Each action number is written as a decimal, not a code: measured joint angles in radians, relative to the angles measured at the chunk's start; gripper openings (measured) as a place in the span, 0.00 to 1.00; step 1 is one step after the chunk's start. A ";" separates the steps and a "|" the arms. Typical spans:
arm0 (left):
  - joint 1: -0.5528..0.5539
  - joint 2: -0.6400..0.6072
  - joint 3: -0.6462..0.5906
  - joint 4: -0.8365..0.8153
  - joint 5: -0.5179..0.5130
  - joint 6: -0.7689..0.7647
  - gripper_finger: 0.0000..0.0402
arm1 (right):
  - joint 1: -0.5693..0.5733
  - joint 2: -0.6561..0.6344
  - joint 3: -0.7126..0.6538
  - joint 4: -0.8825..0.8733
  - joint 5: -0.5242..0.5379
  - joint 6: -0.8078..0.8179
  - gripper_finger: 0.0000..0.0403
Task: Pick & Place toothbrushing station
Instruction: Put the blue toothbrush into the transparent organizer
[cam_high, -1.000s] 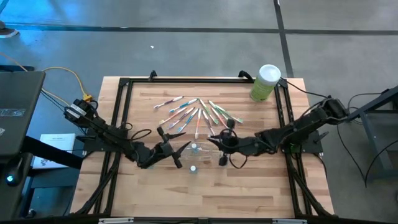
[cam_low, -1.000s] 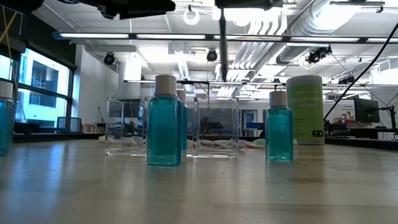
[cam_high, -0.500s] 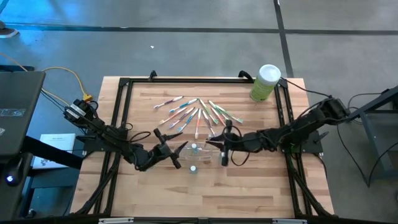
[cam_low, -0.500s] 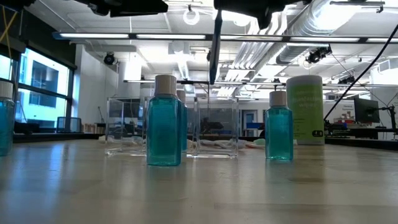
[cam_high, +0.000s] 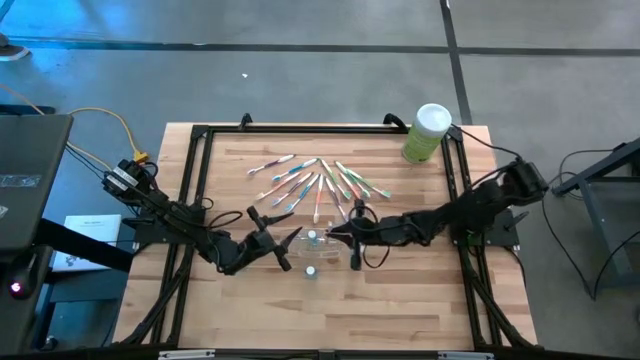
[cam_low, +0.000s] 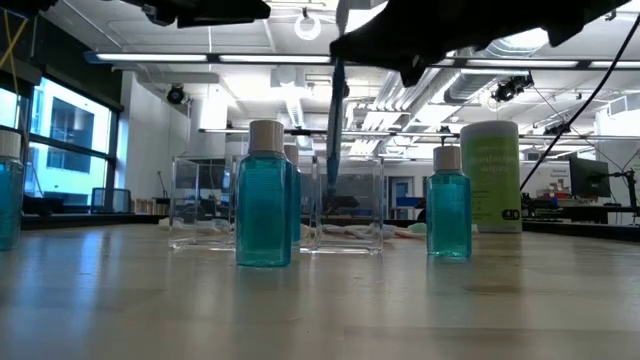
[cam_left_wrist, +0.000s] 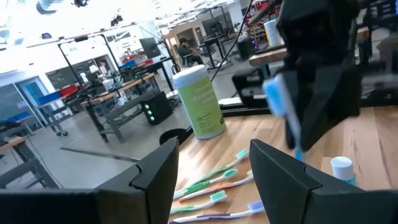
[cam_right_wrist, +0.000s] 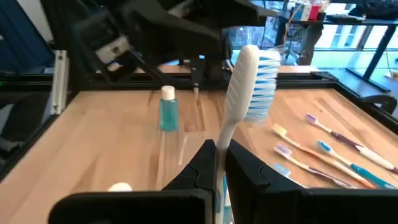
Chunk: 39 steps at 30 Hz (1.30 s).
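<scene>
The right gripper (cam_right_wrist: 216, 163), above the wooden tabletop's (cam_high: 400, 290) middle, clamps an upright blue-bristled white toothbrush (cam_right_wrist: 247, 81) over the clear plastic holder (cam_low: 348, 205), while the left gripper (cam_left_wrist: 211, 165) waits spread wide nearby.

Lighting was bright and even, from ceiling strip lights (cam_low: 300, 60) at twelve o'clock in the low view. The desk (cam_high: 250, 300) showed only soft shadows. The right tool (cam_low: 420, 35) was a dark backlit silhouette; its toothbrush (cam_right_wrist: 249, 81) looked blurred up close.
</scene>
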 joint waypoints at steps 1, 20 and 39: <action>0.000 0.000 0.000 0.000 0.000 -0.013 0.48 | -0.004 0.012 0.000 0.002 0.001 0.009 0.02; -0.014 0.000 0.000 0.000 0.001 -0.113 0.48 | -0.033 0.099 0.000 -0.037 0.009 0.096 0.18; -0.020 0.000 0.000 0.000 0.001 -0.148 0.47 | -0.096 0.098 0.000 -0.024 -0.010 0.095 0.59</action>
